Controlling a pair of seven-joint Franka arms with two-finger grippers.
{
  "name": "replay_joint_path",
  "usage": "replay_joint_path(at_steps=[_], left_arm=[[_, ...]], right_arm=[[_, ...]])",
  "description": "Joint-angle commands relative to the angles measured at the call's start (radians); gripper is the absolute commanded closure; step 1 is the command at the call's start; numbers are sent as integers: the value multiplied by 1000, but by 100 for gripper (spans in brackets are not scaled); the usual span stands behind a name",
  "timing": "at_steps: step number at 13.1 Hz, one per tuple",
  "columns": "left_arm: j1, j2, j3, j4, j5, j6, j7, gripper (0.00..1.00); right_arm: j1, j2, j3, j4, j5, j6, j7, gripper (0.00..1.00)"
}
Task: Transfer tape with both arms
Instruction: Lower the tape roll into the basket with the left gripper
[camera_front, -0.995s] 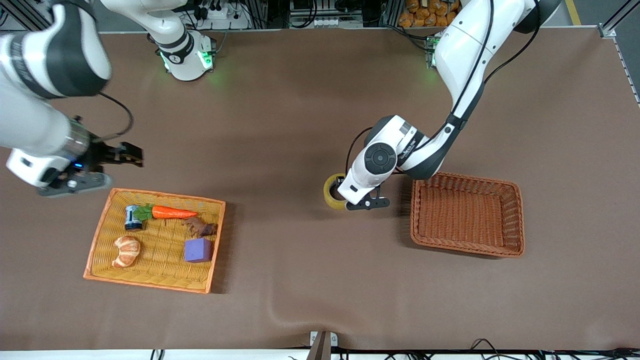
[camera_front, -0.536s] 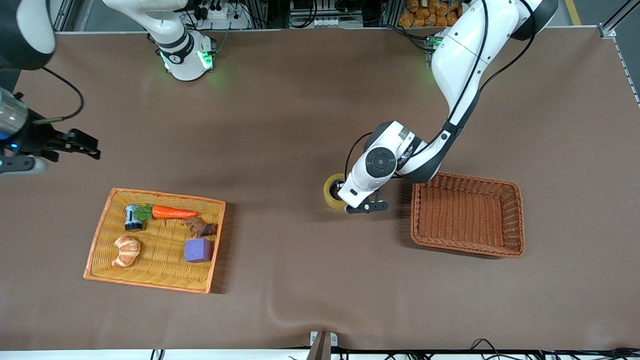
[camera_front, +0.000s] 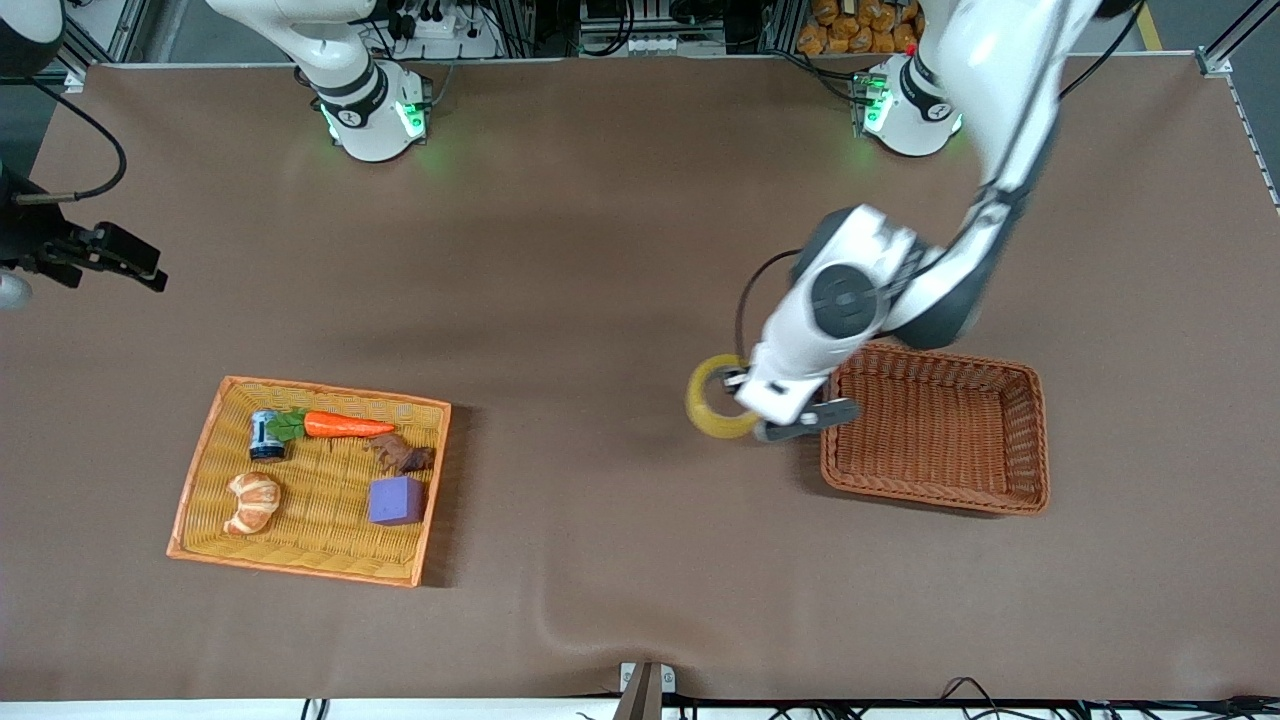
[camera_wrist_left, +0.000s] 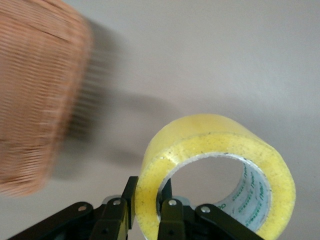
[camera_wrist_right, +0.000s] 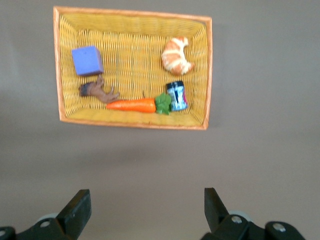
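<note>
Two baskets sit on the brown desk (camera_front: 600, 250). At the right arm's end, the flat yellow tray (camera_front: 205, 470) holds a small blue can (camera_front: 265, 435), a carrot (camera_front: 340, 425), a brown figure (camera_front: 402, 456), a purple cube (camera_front: 396, 500) and a croissant (camera_front: 252, 501). The right hand (camera_front: 110, 262) hangs with its fingers spread wide over bare desk, near the desk's edge and apart from the tray; its wrist view looks down on the whole tray (camera_wrist_right: 132, 120).

Toward the left arm's end, the left hand (camera_front: 745, 395) is in the air, pinching the wall of the tape (camera_front: 718, 408), one finger (camera_wrist_left: 171, 215) through the hole and one outside. The tape (camera_wrist_left: 215, 165) hangs over bare desk just beside the rim of the deep brown wicker basket (camera_front: 1030, 440), which holds nothing. Wide bare desk lies between tray and tape.
</note>
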Motion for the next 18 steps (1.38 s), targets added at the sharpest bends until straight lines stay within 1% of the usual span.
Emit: replay_joint_path(at_steps=[1, 3, 5, 7, 9, 11, 12, 13, 14, 15, 17, 18], left_arm=[[117, -144, -10, -105, 16, -45, -13, 100], [200, -175, -8, -172, 16, -33, 47, 100], [282, -189, -8, -243, 17, 16, 58, 100], [307, -160, -7, -301, 26, 79, 58, 100], [329, -142, -7, -374, 26, 186, 58, 100], [339, -93, -2, -393, 26, 242, 58, 100], [352, -77, -3, -392, 28, 248, 58, 97], [353, -68, -2, -390, 29, 250, 59, 72], [352, -60, -2, -390, 29, 250, 64, 31], [352, -63, -2, -390, 29, 250, 64, 0], [352, -108, -3, -384, 29, 218, 64, 0], [352, -140, -8, -373, 29, 178, 61, 0]], right_arm=[[-11, -12, 19, 22, 2, -43, 30, 0], [-14, -15, 17, 24, 2, -60, 18, 0], [-17, -6, 16, 56, -1, -69, 16, 0], [-15, -7, 17, 61, 1, -107, 16, 0], [-14, -5, 17, 61, 2, -120, 13, 0], [-21, -5, 13, 59, 5, -120, -36, 0], [-21, -7, 11, 59, 4, -123, -42, 0], [-27, -6, 13, 59, 1, -121, -42, 0], [-31, -5, 13, 59, 1, -121, -42, 0], [-32, -4, 13, 58, 1, -123, -44, 0], [-26, -4, 13, 55, 1, -133, -42, 0], [-24, -2, 14, 54, 1, -135, -42, 0]])
